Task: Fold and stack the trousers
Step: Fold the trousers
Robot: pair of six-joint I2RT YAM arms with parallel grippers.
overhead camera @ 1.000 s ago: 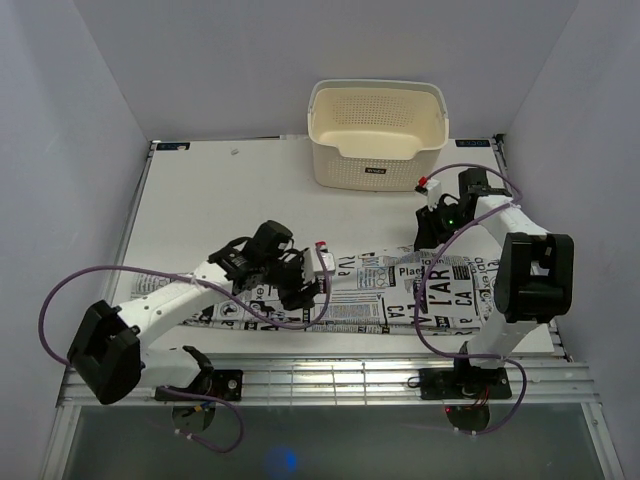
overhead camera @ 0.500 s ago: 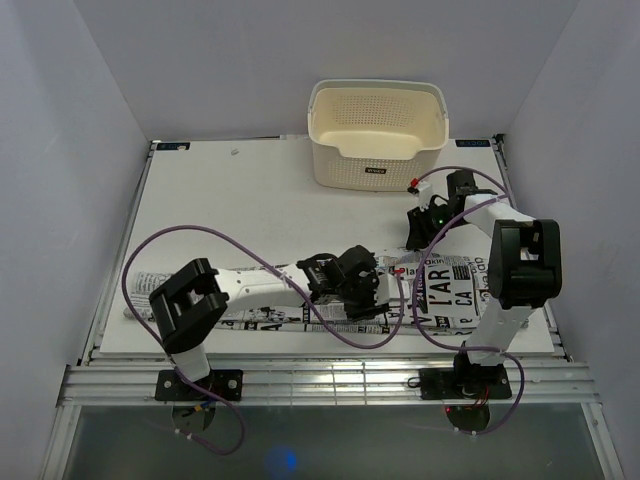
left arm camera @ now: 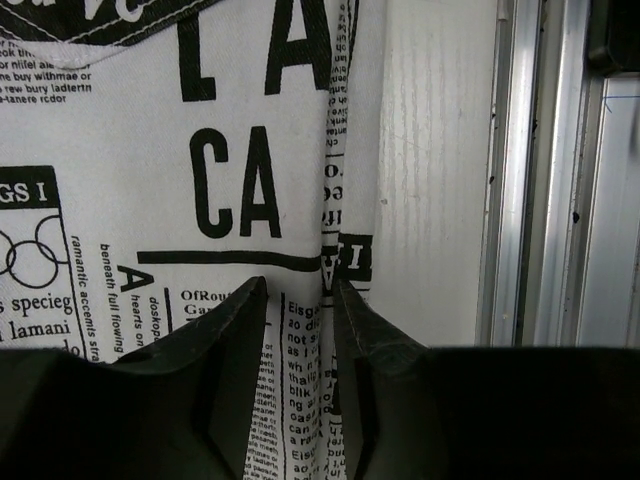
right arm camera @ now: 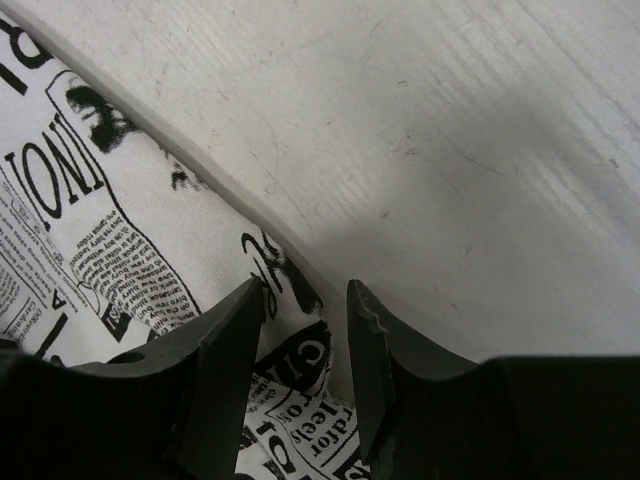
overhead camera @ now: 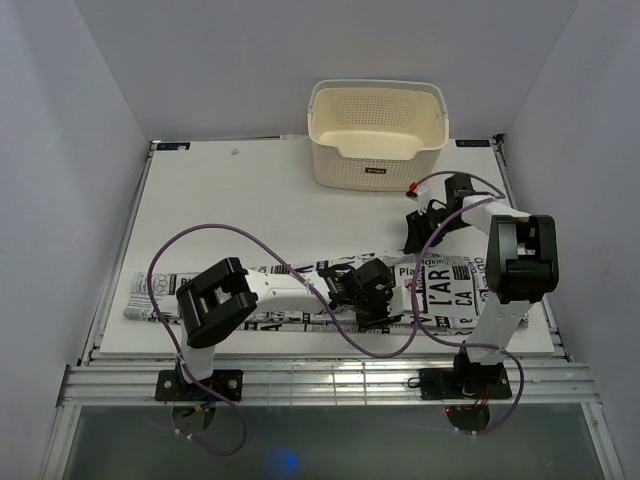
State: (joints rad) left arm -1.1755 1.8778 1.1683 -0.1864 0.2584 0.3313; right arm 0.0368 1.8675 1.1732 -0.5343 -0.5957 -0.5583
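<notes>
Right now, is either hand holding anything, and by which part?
Cannot tell. The left hand straddles the near edge of the trousers, and the right hand straddles the far edge. Cloth sits inside both, but no firm clamp is visible.

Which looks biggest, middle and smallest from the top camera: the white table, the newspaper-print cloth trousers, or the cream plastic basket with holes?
1. white table
2. newspaper-print cloth trousers
3. cream plastic basket; it stands taller, nearer the camera, so this rank is unsure

I'm looking down from above the near edge of the desk (overhead camera: 250,190); both wrist cameras are peering close at the trousers (overhead camera: 455,290).
</notes>
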